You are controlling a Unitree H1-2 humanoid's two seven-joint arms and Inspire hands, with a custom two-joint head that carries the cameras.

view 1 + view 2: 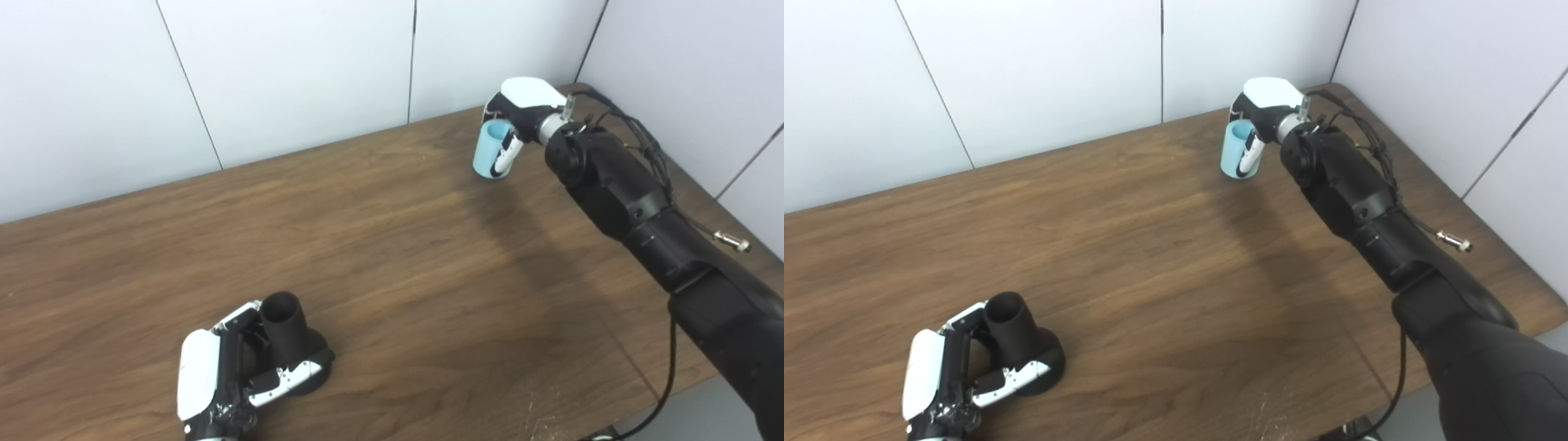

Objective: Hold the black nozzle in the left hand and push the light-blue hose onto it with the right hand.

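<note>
The black nozzle (pixel 288 334) stands upright on the wooden table (pixel 392 245) near the front left, open end up, on a wider round base. My left hand (pixel 229 373) is wrapped around it, fingers on both sides of the base. It also shows in the right eye view (pixel 1013 343). The light-blue hose (pixel 493 150), a short upright tube, is near the back edge of the table, right of centre. My right hand (pixel 520 110) is closed around it from behind and above, a finger across its front. The hose also shows in the right eye view (pixel 1237 150).
White wall panels stand behind the table and on its right side. Black cables (pixel 643 141) run along the right arm, with a metal connector (pixel 732 241) hanging off it. The table's front edge shows at the lower right.
</note>
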